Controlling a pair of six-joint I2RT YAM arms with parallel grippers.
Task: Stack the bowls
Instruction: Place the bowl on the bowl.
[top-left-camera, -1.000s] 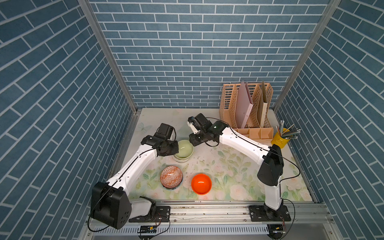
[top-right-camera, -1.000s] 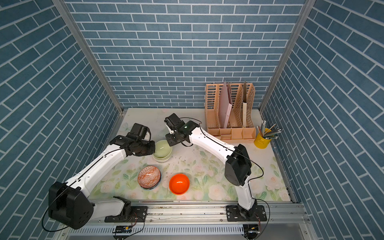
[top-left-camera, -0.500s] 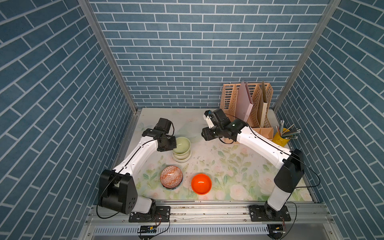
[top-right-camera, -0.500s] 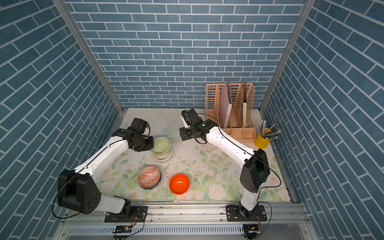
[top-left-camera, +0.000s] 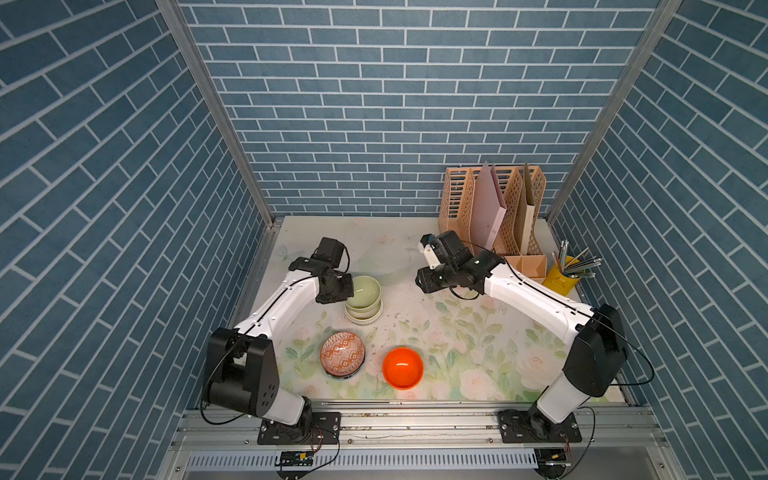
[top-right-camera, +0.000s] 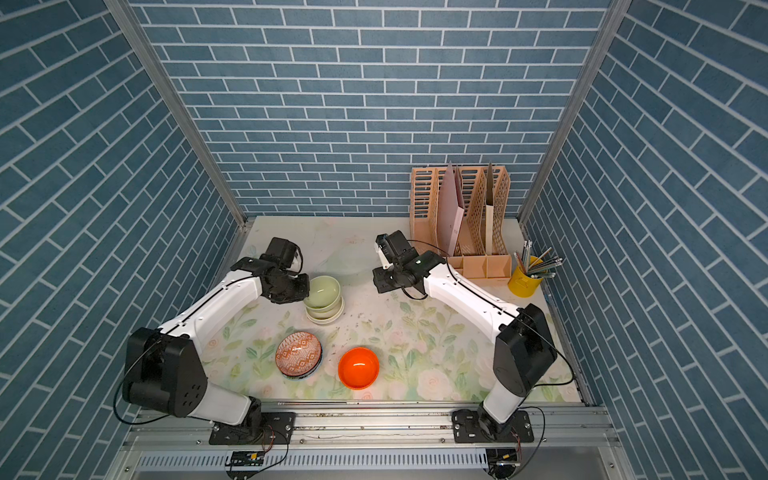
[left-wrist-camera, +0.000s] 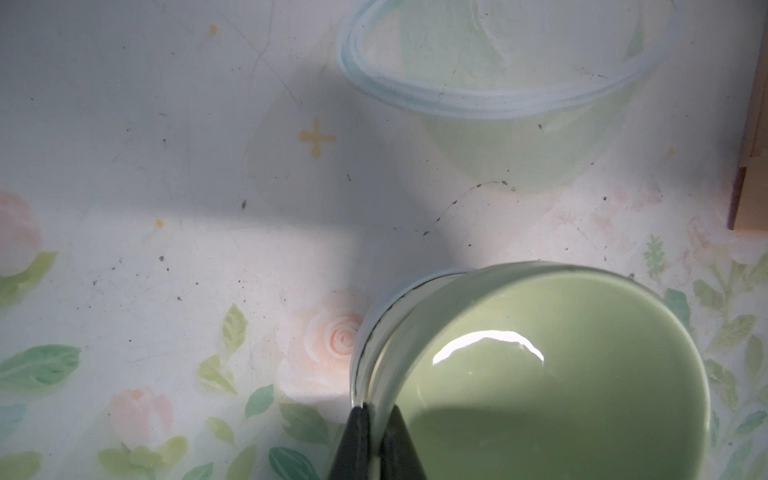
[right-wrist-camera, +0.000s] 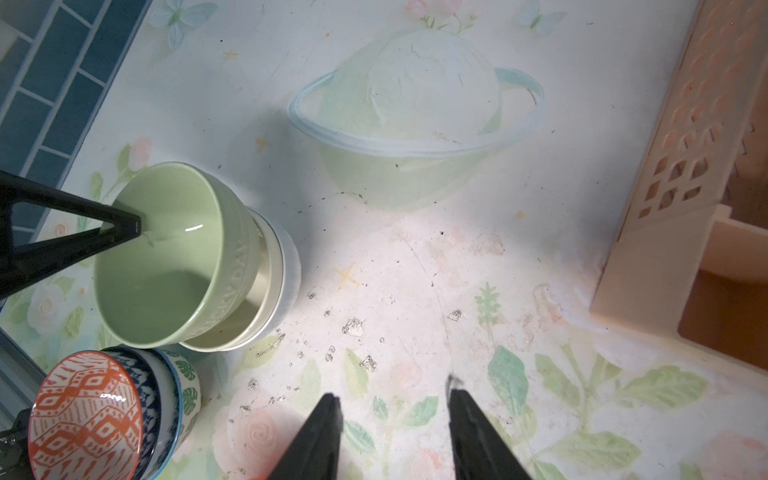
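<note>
- Nearest to the front rail of the table (top-left-camera: 457, 340), the orange bowl (top-left-camera: 402, 368) stands alone, mouth up. Nothing touches it.
- Just beside it, toward the left arm, is a short pile. The red-orange patterned bowl (top-left-camera: 343, 358) is on top, and the right wrist view shows the blue floral bowl (right-wrist-camera: 151, 395) and the green leaf bowl (right-wrist-camera: 187, 390) under it.
- Farther back is the second pile: the white bowl (right-wrist-camera: 292, 270) at the bottom, the cream bowl (right-wrist-camera: 249, 328) inside it, and the pale green bowl (top-left-camera: 365, 291) on top.
- The pale green bowl is tilted and not seated level. Its rim is higher on the side of the left arm.
- My left hand (left-wrist-camera: 375, 414) is closed on that higher rim, with one finger inside the bowl and one outside.
- I judge that the coming move depends on this tilt. The gripped side must go down until the rim is level, and only then should the hand let go. If it lets go too early, the bowl may rock or slide off.
- My right hand (right-wrist-camera: 392, 395) is at about the same depth, well apart from both piles. Its jaws are open and hold nothing, over bare table.
- The orange bowl lies from this free hand toward the front rail, so I think the right arm should fetch it.
- At the back are the file rack (top-left-camera: 490, 208) and the yellow pencil cup (top-left-camera: 563, 280), not part of the work.
</note>
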